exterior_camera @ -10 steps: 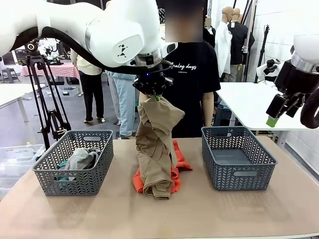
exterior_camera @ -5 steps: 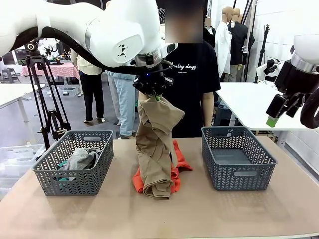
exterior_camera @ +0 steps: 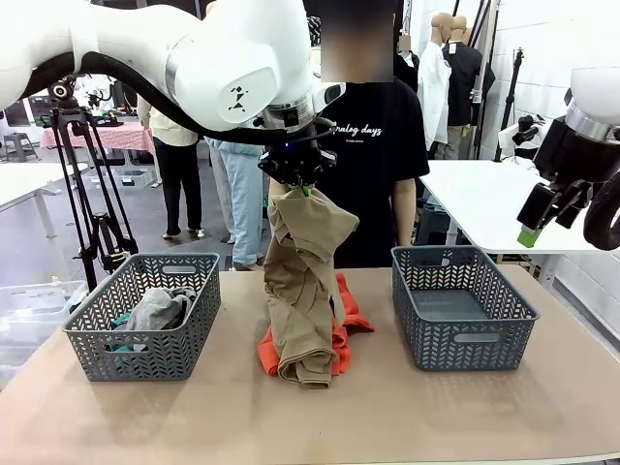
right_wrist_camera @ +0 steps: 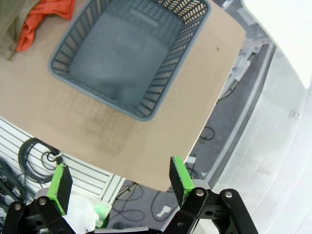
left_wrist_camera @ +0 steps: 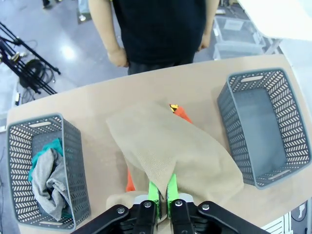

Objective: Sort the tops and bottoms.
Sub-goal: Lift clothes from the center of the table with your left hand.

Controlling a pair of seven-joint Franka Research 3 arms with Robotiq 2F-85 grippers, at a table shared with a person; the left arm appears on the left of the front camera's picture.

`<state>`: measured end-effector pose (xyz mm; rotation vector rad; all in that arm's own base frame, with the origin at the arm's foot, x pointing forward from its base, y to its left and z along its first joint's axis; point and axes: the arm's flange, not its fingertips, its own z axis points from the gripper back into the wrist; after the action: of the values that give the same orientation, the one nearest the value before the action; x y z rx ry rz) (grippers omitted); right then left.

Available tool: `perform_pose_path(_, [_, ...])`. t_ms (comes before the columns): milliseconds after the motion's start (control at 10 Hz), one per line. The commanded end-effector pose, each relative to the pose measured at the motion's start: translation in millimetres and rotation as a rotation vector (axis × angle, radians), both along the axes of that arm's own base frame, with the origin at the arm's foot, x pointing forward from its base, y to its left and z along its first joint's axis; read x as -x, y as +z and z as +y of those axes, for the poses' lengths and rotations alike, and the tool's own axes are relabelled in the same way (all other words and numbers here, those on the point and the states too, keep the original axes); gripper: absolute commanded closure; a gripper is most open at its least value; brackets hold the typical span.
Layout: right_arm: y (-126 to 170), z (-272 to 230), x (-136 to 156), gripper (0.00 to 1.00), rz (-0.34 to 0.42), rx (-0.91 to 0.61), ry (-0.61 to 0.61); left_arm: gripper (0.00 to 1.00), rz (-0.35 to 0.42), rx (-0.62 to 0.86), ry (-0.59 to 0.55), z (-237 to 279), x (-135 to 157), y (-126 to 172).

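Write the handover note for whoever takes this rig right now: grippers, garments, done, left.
Left gripper: shut on the khaki garment, lifted over mid-table, lower end touching down on the orange garment.
Right gripper: open, raised high to the right of the right basket.
Done: grey garment and teal garment in the left basket.
Left: bin khaki and orange.

The khaki cloth [exterior_camera: 302, 291] hangs mid-table over the orange cloth [exterior_camera: 351, 315] — a block. Bare table [exterior_camera: 407, 417] flanks it, up to the left basket [exterior_camera: 145, 354] and right basket [exterior_camera: 465, 344].
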<state>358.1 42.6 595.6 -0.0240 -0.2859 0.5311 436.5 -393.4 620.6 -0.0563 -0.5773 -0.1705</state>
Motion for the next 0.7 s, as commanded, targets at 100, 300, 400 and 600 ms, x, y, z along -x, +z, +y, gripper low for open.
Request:
perform_pose_path(100, [0.2,0.2,0.0,0.0,0.008,0.009,-0.01,1.0,-0.009,0.022,0.007,3.2,3.4,-0.5])
perform_pose_path(300, [0.2,0.2,0.0,0.0,0.008,0.009,-0.01,1.0,-0.009,0.022,0.007,3.2,3.4,-0.5])
perform_pose_path(400, [0.2,0.2,0.0,0.0,0.008,0.009,-0.01,1.0,-0.009,0.022,0.007,3.2,3.4,-0.5])
perform_pose_path(600, [0.2,0.2,0.0,0.0,0.008,0.009,-0.01,1.0,-0.009,0.022,0.007,3.2,3.4,-0.5])
